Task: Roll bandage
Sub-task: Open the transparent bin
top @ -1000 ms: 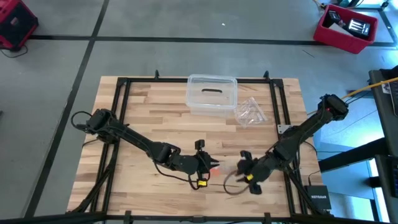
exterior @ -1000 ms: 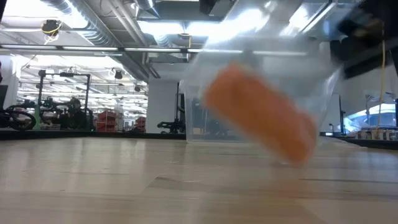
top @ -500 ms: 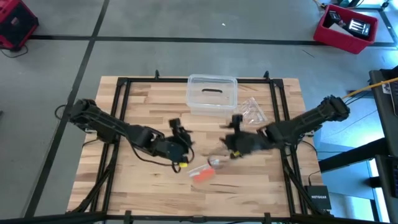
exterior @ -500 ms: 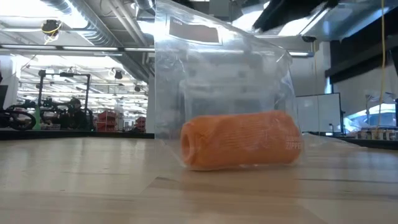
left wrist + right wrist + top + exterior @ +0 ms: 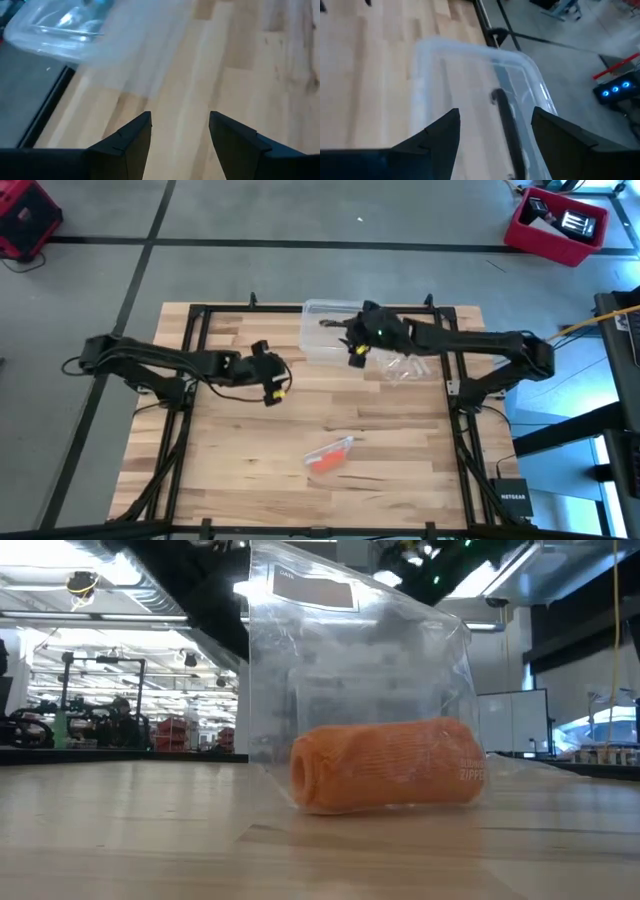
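Bandage: a fat orange roll is being kept inside a clear bag, lying near the table's front edge.
Left gripper: being held wide apart, nothing inside, left of middle.
Right gripper: being held wide apart above the clear box.

Grey concrete floor with dark seam lines surrounds the wooden worktop. Red bin at one far corner, red case at the other. Beyond: ceiling ducts, strip lights, possibly racks.
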Robot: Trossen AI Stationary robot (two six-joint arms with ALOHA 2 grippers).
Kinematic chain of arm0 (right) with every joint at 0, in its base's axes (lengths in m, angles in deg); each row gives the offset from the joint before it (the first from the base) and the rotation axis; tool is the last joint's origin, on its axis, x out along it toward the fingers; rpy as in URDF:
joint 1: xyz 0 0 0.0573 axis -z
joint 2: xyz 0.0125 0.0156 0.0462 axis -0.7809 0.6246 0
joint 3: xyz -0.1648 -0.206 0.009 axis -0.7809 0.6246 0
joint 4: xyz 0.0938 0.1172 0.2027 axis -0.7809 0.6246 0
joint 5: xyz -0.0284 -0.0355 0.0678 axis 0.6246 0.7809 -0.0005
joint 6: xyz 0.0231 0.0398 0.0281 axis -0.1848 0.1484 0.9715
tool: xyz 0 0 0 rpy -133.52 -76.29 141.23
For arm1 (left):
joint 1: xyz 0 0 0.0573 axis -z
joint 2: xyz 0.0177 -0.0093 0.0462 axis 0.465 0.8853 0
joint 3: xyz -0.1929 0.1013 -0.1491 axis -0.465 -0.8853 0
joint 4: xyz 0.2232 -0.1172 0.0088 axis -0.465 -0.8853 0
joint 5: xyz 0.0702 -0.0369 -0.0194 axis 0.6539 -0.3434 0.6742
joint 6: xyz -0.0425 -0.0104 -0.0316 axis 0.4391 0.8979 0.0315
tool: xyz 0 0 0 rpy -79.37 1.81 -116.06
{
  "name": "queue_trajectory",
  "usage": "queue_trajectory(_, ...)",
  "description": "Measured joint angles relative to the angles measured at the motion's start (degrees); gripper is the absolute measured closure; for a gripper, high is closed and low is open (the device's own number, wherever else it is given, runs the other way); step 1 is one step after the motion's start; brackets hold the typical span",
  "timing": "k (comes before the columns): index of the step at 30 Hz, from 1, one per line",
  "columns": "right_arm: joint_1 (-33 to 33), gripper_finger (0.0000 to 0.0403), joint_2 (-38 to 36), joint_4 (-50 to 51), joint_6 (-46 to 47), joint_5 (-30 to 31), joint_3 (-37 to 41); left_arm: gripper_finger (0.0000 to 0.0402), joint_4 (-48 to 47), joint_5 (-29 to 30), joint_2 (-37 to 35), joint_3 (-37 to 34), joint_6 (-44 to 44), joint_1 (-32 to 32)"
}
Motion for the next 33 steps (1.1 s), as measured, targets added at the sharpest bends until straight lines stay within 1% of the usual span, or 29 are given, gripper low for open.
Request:
queue_trajectory(4, 6.17, 0.0157, 2.62, -0.94, -1.23, -6.8, 0.0, 0.021, 8.58, -0.81, -3.5, -6.24, -2.67, -3.14)
queue_trajectory(8, 10.6, 0.0162, 6.16, -4.7, -1.26, -14.56, 0.0, 0.021, 16.02, -0.89, -4.1, -10.07, -5.77, -5.0)
queue_trajectory(10, 11.55, 0.0171, 7.35, -6.04, -1.35, -15.58, 0.02, 0.021, 17.82, -0.89, -3.69, -11.06, -5.72, -5.31)
queue_trajectory(13, 11.69, 0.0195, 8.57, -6.93, -3.89, -15.38, 0.02, 0.021, 17.75, -0.88, -3.69, -11.45, -4.55, -5.2)
queue_trajectory(16, 11.51, 0.0234, 9.02, -6.59, -5.87, -12.89, 0.02, 0.021, 17.8, -0.9, -3.67, -11.48, -2.65, -4.62)
queue_trajectory(18, 11.49, 0.0268, 8.97, -6.64, -5.98, -12.74, 0.02, 0.021, 18.04, -0.88, -3.69, -11.48, -1.18, -4.2)
queue_trajectory(23, 11.47, 0.0368, 8.55, -6.14, -6.06, -12.84, 0.02, 0.021, 18.09, -0.86, -3.69, -11.48, -0.15, -3.55)
queue_trajectory(26, 10.96, 0.0369, 7.68, -6.11, -5.74, -12.21, 0.02, 0.021, 17.72, -0.86, -3.69, -11.48, -0.15, -3.54)
queue_trajectory(31, 8.08, 0.0358, 4.93, -5.87, -5.34, -7.6, -0.21, 0.021, 17.41, -0.84, -3.69, -11.48, 0.33, -3.45)
queue_trajectory(33, 6.72, 0.0362, 3.72, -3.31, -5.42, -6.49, -1.59, 0.021, 17.41, -0.84, -3.69, -11.48, 0.61, -3.45)
